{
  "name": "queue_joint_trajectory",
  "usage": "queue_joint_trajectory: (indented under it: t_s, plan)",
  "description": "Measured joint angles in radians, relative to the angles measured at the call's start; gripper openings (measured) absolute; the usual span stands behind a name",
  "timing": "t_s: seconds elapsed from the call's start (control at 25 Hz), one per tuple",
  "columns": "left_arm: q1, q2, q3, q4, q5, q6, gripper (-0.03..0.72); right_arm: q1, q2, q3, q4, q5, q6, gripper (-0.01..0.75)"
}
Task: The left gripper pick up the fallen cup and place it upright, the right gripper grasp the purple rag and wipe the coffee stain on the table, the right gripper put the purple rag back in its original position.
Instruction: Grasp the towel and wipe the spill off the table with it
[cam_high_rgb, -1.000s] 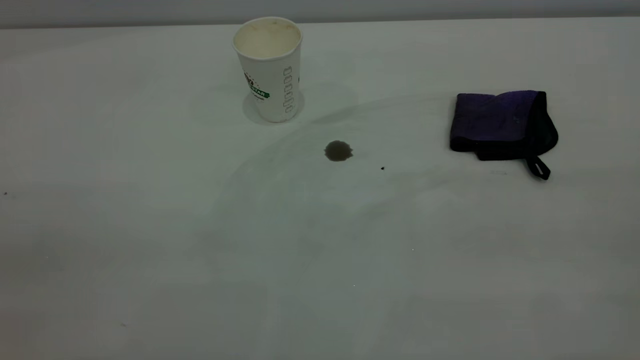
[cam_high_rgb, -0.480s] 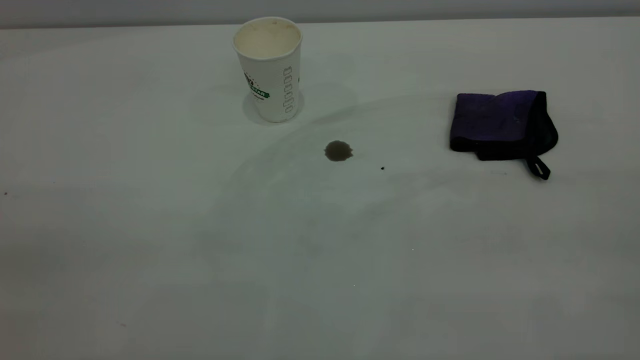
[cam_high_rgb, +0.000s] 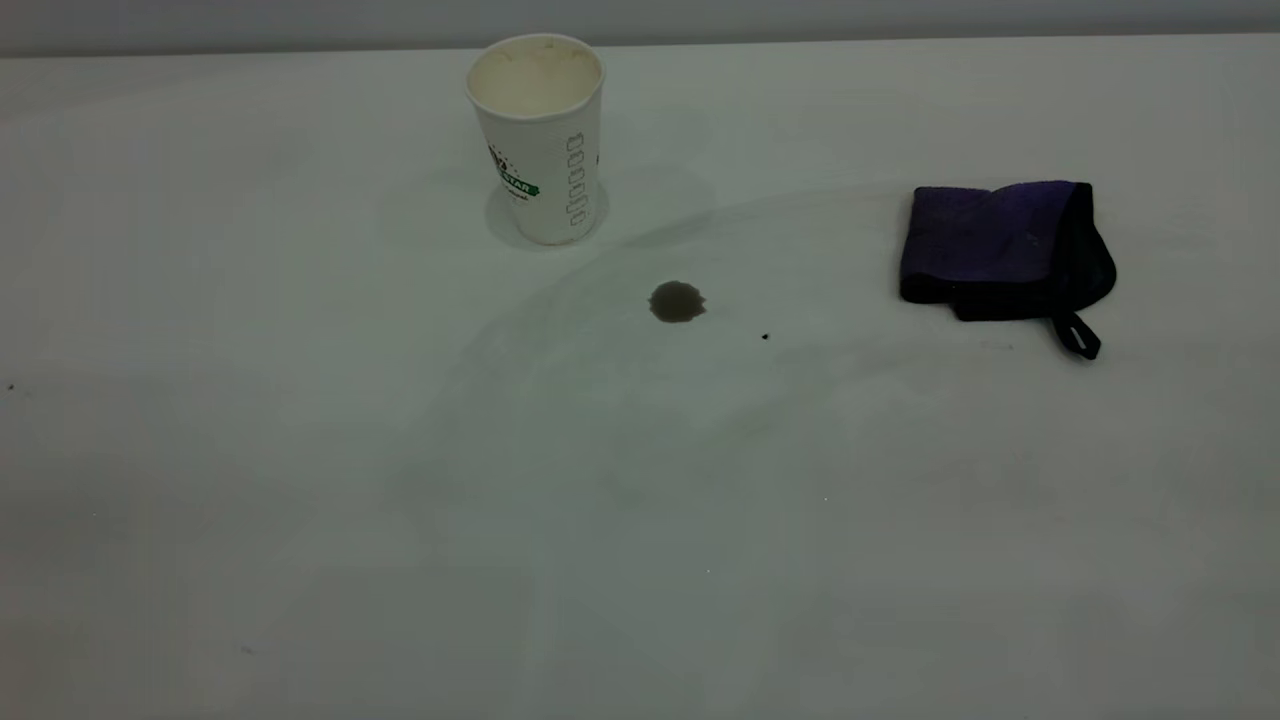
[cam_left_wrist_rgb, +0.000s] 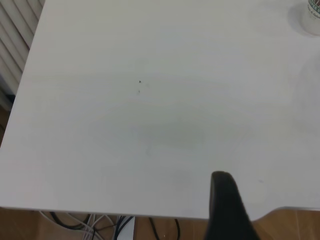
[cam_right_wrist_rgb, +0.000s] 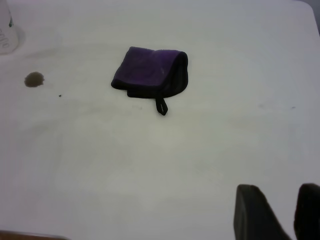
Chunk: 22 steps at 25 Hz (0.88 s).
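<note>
Nothing's moved lately: your cup (cam_high_rgb: 538, 135) stands upright, purple rag (cam_high_rgb: 1003, 250) untouched, right gripper (cam_right_wrist_rgb: 282, 212) hangs back slightly parted; left's unclear.

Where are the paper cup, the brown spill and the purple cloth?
cup (cam_high_rgb: 541, 150): exterior view, on its ribbed side wall.
coffee stain (cam_high_rgb: 677, 302): exterior view, middle of the blot.
purple rag (cam_high_rgb: 990, 245): exterior view, on its folded purple top.

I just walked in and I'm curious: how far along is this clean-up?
Done: the cup stands upright. In hand: the right gripper, open and empty, is well short of the purple rag. Left: the coffee stain is unwiped on the table, then returning the rag.
</note>
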Motion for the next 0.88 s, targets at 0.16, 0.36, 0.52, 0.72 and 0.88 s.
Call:
queue_joint_trajectory:
  t_s: [0.16, 0.36, 0.52, 0.72, 0.88]
  plan:
    - [0.000, 0.000, 0.000, 0.000, 0.000, 0.000, 0.505, 0.000, 0.000, 0.000, 0.000, 0.000, 0.000, 0.238]
    - [0.000, 0.000, 0.000, 0.000, 0.000, 0.000, 0.505, 0.000, 0.000, 0.000, 0.000, 0.000, 0.000, 0.238]
    - [0.000, 0.000, 0.000, 0.000, 0.000, 0.000, 0.505, 0.000, 0.000, 0.000, 0.004, 0.000, 0.000, 0.238]
    - [0.000, 0.000, 0.000, 0.000, 0.000, 0.000, 0.505, 0.000, 0.000, -0.003, 0.008, 0.000, 0.013, 0.239]
    - [0.000, 0.000, 0.000, 0.000, 0.000, 0.000, 0.505, 0.000, 0.127, -0.079, -0.017, -0.011, 0.056, 0.306]
